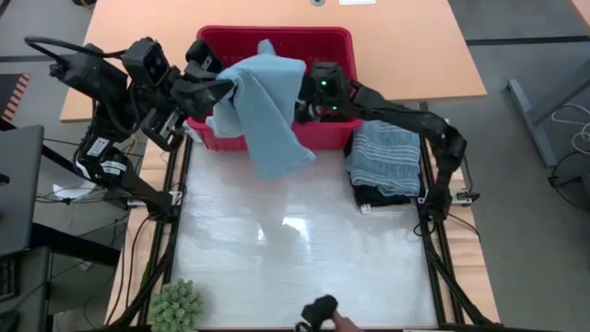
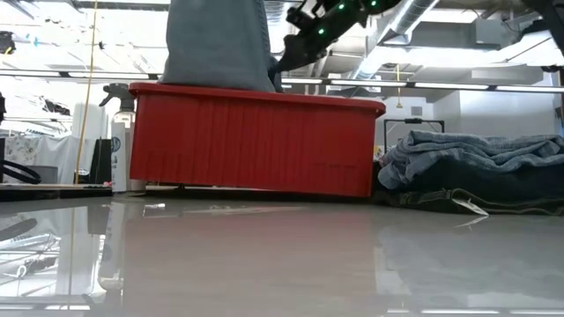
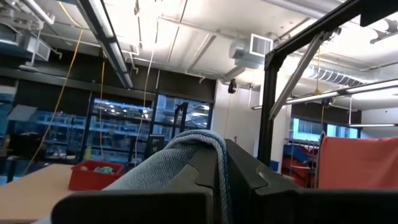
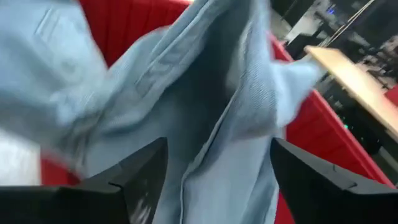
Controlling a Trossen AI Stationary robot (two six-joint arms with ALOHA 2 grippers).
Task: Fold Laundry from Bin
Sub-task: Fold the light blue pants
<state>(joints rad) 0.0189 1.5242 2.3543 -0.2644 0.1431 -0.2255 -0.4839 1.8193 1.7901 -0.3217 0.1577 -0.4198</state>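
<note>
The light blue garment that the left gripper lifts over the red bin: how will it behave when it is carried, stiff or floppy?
Probably floppy: the light blue garment hangs in folds from the left gripper and reaches down behind the red bin's front rim. It likely swings and may drag on that rim. The open right gripper has cloth between its fingers, unpinched, so it gives no support.

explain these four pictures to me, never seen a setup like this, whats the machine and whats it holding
It is a robot with two dark arms at a table. One picture looks down from above, one looks level across the tabletop, and two come from cameras on the wrists. The left gripper is shut on a light blue garment, lifted over the red bin. The right gripper is beside the same garment with its fingers open, the cloth hanging between them. A folded pile, striped cloth over dark, lies on the table next to the bin.
</note>
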